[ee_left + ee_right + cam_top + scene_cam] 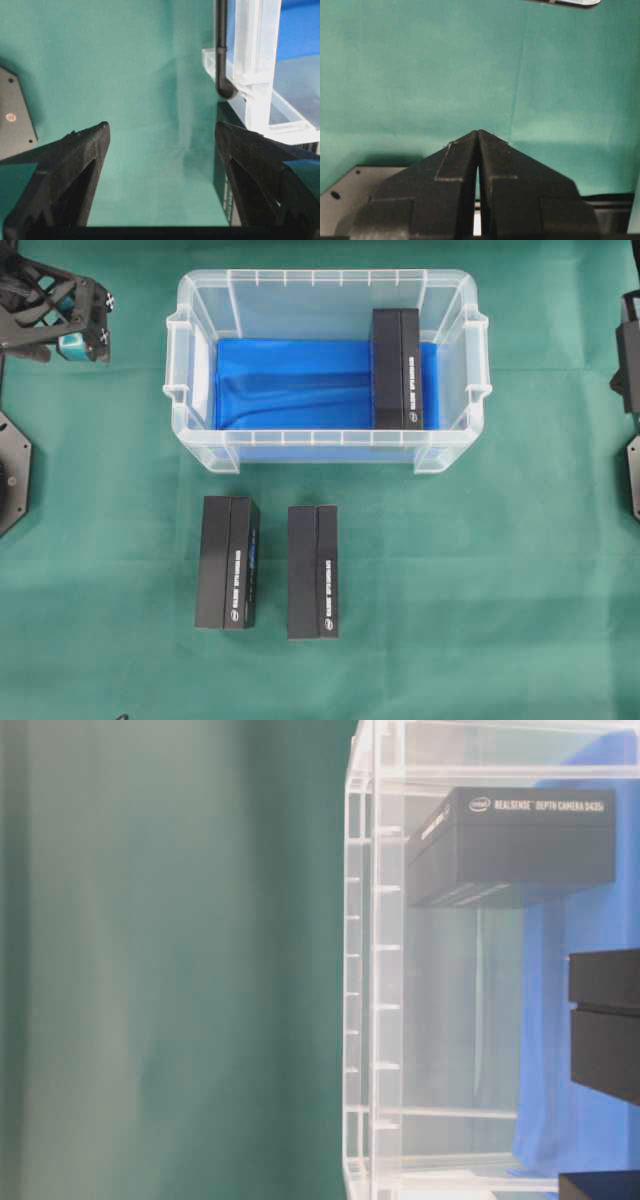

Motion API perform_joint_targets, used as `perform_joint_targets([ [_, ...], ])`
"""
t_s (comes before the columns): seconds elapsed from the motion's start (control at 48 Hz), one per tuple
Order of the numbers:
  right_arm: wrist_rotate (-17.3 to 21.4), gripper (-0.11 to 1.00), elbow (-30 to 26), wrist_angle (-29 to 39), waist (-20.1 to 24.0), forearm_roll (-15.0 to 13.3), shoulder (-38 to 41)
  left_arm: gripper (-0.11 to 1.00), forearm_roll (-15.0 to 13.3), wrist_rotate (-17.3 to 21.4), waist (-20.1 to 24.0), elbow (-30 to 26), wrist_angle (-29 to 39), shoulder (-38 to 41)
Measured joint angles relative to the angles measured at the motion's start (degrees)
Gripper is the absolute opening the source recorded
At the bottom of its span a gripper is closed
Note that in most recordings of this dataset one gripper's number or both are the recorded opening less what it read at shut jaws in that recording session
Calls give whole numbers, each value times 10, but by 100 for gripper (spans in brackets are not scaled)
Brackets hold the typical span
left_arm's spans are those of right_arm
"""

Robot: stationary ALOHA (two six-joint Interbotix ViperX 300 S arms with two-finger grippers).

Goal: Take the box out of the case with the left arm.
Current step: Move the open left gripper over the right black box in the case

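Left hand [85,335] wide, holding nothing | box [397,368] near case [200,440] right wall, long axis front-to-back

The table [100,540] is covered with a green cloth. The clear case [200,440] stands on it in the upper middle of the overhead frame. Below the case, two black boxes [228,562] [313,572] lie side by side on the cloth, near each other but apart
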Motion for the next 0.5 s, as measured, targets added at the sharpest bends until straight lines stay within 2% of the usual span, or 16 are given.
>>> perform_joint_targets([
  [0.25, -1, 0, 0, 0, 0, 0, 0, 97, -2, 0, 0, -3, 1, 16],
  [0.5, 0, 0, 0, 0, 0, 0, -1, 97, -2, 1, 1, -38, -3, 60],
])
